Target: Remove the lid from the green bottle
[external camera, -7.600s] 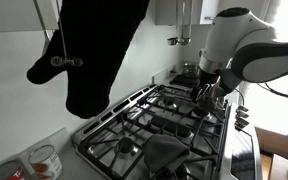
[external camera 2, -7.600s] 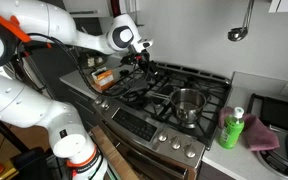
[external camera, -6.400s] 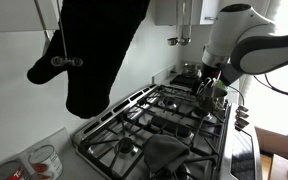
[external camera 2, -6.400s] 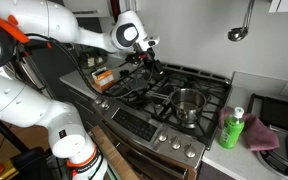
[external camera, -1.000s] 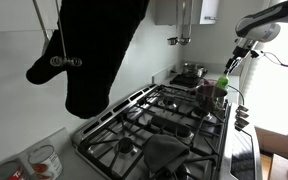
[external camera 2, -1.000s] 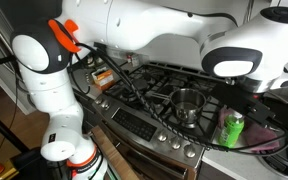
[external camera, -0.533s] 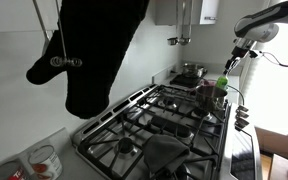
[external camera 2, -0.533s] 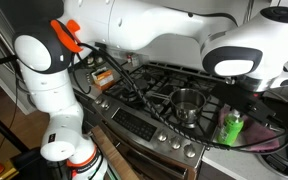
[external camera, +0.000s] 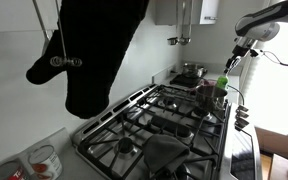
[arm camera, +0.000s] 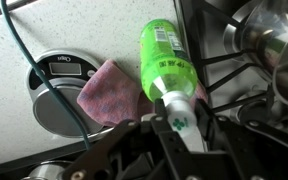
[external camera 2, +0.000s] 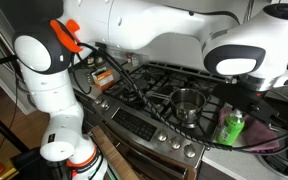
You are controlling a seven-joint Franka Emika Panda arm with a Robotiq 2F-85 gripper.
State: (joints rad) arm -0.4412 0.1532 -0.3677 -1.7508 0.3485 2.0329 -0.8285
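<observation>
Gripper (arm camera: 182, 128) over top of green bottle (arm camera: 164, 62), jaws flanking neck, pinching it. Pink cloth (arm camera: 109, 95) touching bottle at 9 o'clock; steel pot (arm camera: 269, 40) at 3.

In the wrist view the green bottle (arm camera: 167, 62) is hemmed in: a pink cloth (arm camera: 109, 92) lies just beside it on one side, the stove grate (arm camera: 227, 72) and steel pot (arm camera: 269, 40) on the other. A teal cable (arm camera: 11, 38) crosses the bare worktop (arm camera: 84, 25) past the cloth.
</observation>
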